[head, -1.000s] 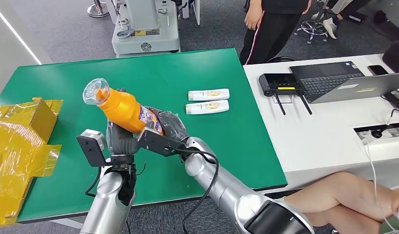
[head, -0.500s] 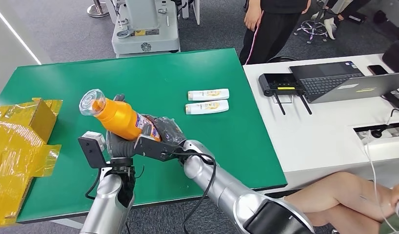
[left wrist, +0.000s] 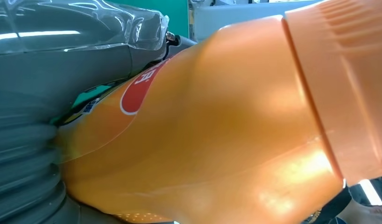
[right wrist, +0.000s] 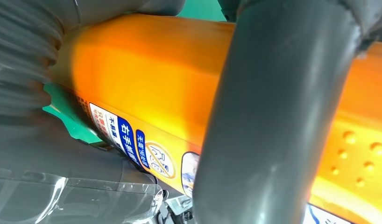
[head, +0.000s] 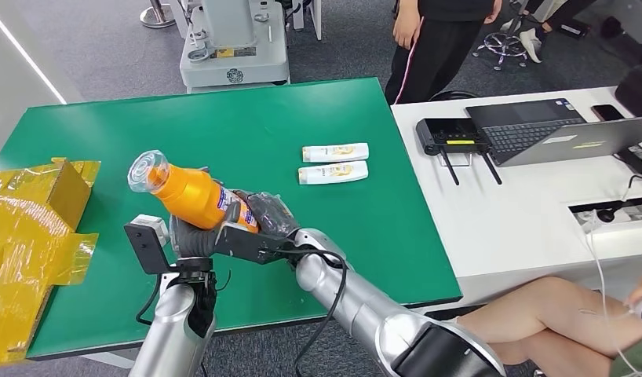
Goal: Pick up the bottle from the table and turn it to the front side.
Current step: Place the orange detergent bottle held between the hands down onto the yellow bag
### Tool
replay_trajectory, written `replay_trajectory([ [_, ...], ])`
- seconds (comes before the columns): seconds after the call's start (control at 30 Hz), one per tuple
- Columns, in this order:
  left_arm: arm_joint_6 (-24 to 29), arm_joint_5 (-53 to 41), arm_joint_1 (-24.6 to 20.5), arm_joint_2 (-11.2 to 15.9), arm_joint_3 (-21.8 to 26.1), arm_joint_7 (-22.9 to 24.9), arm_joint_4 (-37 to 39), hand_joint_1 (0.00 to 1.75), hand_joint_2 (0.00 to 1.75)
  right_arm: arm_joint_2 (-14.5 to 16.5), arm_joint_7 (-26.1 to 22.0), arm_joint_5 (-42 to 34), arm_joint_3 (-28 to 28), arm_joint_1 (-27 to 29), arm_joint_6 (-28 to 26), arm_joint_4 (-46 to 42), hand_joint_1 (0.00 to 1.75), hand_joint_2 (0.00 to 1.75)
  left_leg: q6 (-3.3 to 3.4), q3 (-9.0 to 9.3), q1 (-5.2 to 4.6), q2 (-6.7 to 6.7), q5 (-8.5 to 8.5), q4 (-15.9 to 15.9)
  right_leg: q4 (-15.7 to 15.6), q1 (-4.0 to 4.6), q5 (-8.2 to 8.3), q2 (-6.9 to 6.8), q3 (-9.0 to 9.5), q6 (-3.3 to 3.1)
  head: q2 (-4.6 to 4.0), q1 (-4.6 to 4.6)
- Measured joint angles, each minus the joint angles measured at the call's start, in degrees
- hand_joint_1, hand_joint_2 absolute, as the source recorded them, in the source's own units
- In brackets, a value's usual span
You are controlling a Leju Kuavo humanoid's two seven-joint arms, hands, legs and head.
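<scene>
An orange bottle (head: 191, 194) with a clear cap (head: 147, 170) hangs tilted above the near left part of the green table (head: 286, 118), cap pointing up and to the far left. My left hand (head: 194, 233) grips its upper body from beneath. My right hand (head: 264, 214) wraps its base end from the right. In the left wrist view the bottle (left wrist: 217, 130) lies against the hand's ribbed cover (left wrist: 25, 140), a red logo showing. In the right wrist view a thick grey thumb (right wrist: 273, 116) crosses the bottle (right wrist: 147, 79) above a printed label.
Two small white bottles (head: 335, 152) (head: 333, 172) lie side by side mid-table. A crumpled yellow carton (head: 35, 228) sits at the left edge. A white desk (head: 530, 204) with a laptop stands to the right. A person (head: 439, 39) stands behind; bare legs (head: 553, 314) show lower right.
Both hands have lowered the bottle toward the table and slightly nearer; its cap has dropped and shifted a little left. Grips are unchanged.
</scene>
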Motion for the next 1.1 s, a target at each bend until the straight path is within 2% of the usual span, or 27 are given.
replay_trajectory([
  [0.07, 0.0, 0.0, 0.0, 0.0, 0.0, 0.0, 0.0, 1.75, 1.75, 0.0, 0.3, 0.6, 0.1, 0.0, -0.8, 0.0, 0.2, 1.75, 0.0, 0.0, 0.0, 0.01, 0.0, 0.0, 0.0, 0.0, 0.0, 0.0, 0.0, 0.0, 0.0, 0.0],
  [0.1, 0.0, 0.0, 0.0, 0.0, 0.0, -0.1, 0.0, 1.75, 1.75, -0.1, 0.6, 1.1, 0.3, 0.1, -1.5, 0.0, 0.0, 1.75, 0.0, 0.0, 0.0, 0.01, 0.0, 0.0, 0.0, 0.0, 0.0, 0.01, 0.0, 0.0, 0.0, 0.0],
  [0.37, 0.4, -0.5, -0.3, 0.1, 0.0, 0.0, -0.1, 1.75, 1.75, -1.5, 0.1, 2.8, 1.1, 0.9, -8.2, -1.3, 0.0, 1.75, 0.0, 0.0, 0.0, -0.01, 0.0, 0.0, 0.0, 0.0, 0.0, -0.01, 0.01, 0.0, 0.0, -0.01],
  [0.57, 1.6, -0.8, -0.9, 0.4, 0.0, 0.2, -0.5, 1.75, 1.75, -3.0, -1.0, 2.9, 1.0, 2.4, -9.9, -6.4, 0.0, 1.75, 0.0, 0.0, 0.0, 0.0, 0.0, 0.0, 0.0, 0.0, 0.01, 0.0, 0.01, 0.0, 0.0, -0.01],
  [0.83, 3.4, -0.7, 1.6, 2.5, 0.8, 0.2, -2.4, 1.75, 1.75, -7.1, -0.3, 3.8, 0.7, 9.9, -10.1, -27.3, 0.0, 1.75, 0.0, -0.02, 0.0, -0.01, -0.02, 0.0, 0.0, 0.0, -0.03, -0.01, -0.01, 0.01, 0.0, 0.0],
  [1.1, 4.3, -1.3, 3.0, 3.8, 1.9, 0.0, -3.4, 1.75, 1.75, -10.3, -3.7, 1.0, 1.1, 18.8, -13.9, -48.3, 0.0, 1.75, 0.0, -0.03, 0.0, -0.03, -0.02, 0.0, 0.0, 0.0, -0.03, -0.02, 0.0, 0.02, 0.0, 0.0],
])
